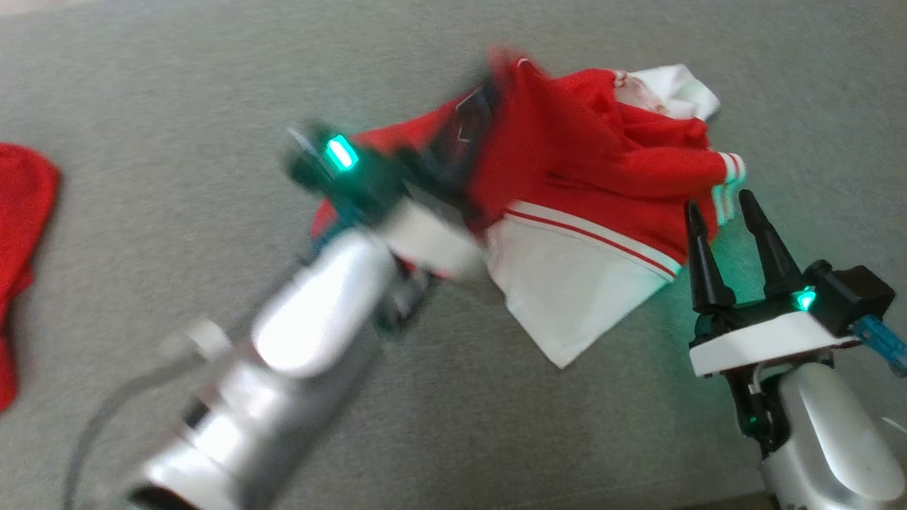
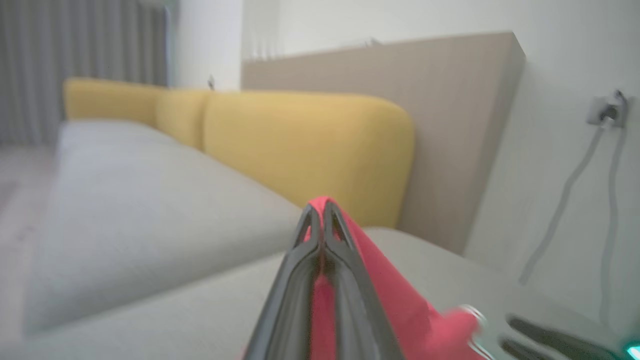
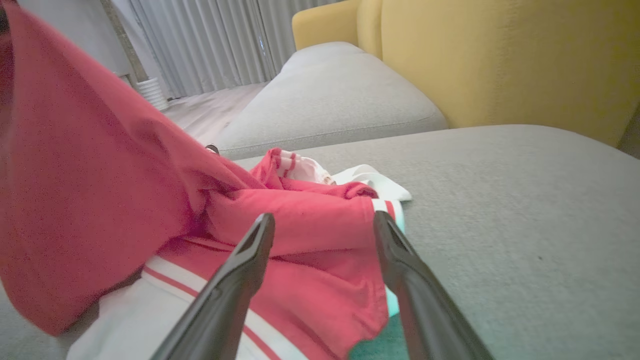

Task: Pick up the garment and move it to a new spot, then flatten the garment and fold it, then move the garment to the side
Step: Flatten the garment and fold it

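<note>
The garment (image 1: 588, 163) is red with white panels and striped trim, and it lies bunched on the grey sofa seat (image 1: 177, 106). My left gripper (image 1: 489, 92) is blurred and sits at the garment's upper left edge. In the left wrist view its fingers (image 2: 300, 280) are shut on a fold of the red fabric (image 2: 390, 290), which is lifted off the seat. My right gripper (image 1: 723, 205) stands open just right of the garment's striped cuff, nothing between its fingers. In the right wrist view the raised garment (image 3: 100, 165) hangs to the left, and the right gripper (image 3: 322, 222) points at the cuff.
Another red cloth (image 1: 18, 234) lies at the left edge of the seat. A yellow backrest (image 3: 500, 60) runs behind the cushions. A wall with a socket and cable (image 2: 605, 112) stands to the right in the left wrist view. Bare grey cushion (image 3: 525, 210) stretches to the right of the garment.
</note>
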{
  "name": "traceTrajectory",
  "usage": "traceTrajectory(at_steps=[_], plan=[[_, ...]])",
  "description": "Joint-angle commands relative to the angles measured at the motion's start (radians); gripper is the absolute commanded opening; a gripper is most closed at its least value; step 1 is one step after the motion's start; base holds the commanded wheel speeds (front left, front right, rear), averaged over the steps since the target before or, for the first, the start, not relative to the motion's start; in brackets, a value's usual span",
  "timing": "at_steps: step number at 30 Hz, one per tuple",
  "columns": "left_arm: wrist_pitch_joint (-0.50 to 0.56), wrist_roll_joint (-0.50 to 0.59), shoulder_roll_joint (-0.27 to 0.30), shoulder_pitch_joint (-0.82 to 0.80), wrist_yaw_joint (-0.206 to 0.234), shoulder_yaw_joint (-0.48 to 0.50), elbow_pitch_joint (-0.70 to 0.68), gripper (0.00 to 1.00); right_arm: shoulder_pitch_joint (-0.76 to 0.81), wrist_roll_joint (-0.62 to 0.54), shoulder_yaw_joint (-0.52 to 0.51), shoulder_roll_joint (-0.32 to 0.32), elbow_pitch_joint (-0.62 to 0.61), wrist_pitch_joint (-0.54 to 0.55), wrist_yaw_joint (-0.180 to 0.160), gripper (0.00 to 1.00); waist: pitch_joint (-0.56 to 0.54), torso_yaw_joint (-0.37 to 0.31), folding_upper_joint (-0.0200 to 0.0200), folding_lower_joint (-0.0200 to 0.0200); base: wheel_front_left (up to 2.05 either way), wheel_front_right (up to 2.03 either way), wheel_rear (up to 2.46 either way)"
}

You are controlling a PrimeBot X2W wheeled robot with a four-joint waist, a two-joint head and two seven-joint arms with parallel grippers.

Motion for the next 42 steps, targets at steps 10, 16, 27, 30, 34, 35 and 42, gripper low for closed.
traceTrajectory(at_steps=[10, 16, 27, 30, 34, 35, 42], plan=[[-0.009, 0.154, 0.266, -0.367, -0.052, 0.286, 0.201, 0.00, -0.034, 0.015, 0.098, 0.035, -0.012, -0.006, 0.002, 1.00, 0.011, 0.037, 0.0000, 0.0000, 0.00, 0.00, 0.00], [-0.009, 0.196, 0.350, -0.480, -0.039, 0.318, 0.358, 0.40, -0.078, 0.027, 0.151, 0.049, -0.007, -0.006, 0.002, 1.00, 0.074, -0.002, 0.0000, 0.0000, 0.00, 0.00, 0.00], [-0.009, 0.203, 0.287, -0.343, 0.036, 0.402, 0.289, 1.00, -0.074, 0.032, 0.140, 0.039, 0.009, -0.006, 0.002, 1.00, 0.065, 0.047, 0.0000, 0.0000, 0.00, 0.00, 0.00], [-0.009, 0.175, 0.186, -0.170, -0.017, 0.406, 0.246, 1.00, -0.063, 0.030, 0.136, 0.035, 0.015, -0.006, 0.002, 1.00, 0.031, 0.080, 0.0000, 0.0000, 0.00, 0.00, 0.00], [-0.009, 0.173, 0.124, -0.021, -0.051, 0.401, 0.234, 1.00, -0.055, 0.031, 0.138, 0.034, 0.021, -0.006, 0.002, 1.00, 0.010, 0.088, 0.0000, 0.0000, 0.00, 0.00, 0.00], [-0.009, 0.177, 0.114, 0.013, -0.062, 0.394, 0.241, 1.00, -0.053, 0.031, 0.138, 0.033, 0.022, -0.006, 0.002, 1.00, 0.007, 0.089, 0.0000, 0.0000, 0.00, 0.00, 0.00], [-0.009, 0.205, 0.076, 0.120, -0.104, 0.385, 0.278, 1.00, -0.049, 0.036, 0.141, 0.027, 0.019, -0.006, 0.002, 1.00, 0.012, 0.072, 0.0000, 0.0000, 0.00, 0.00, 0.00]])
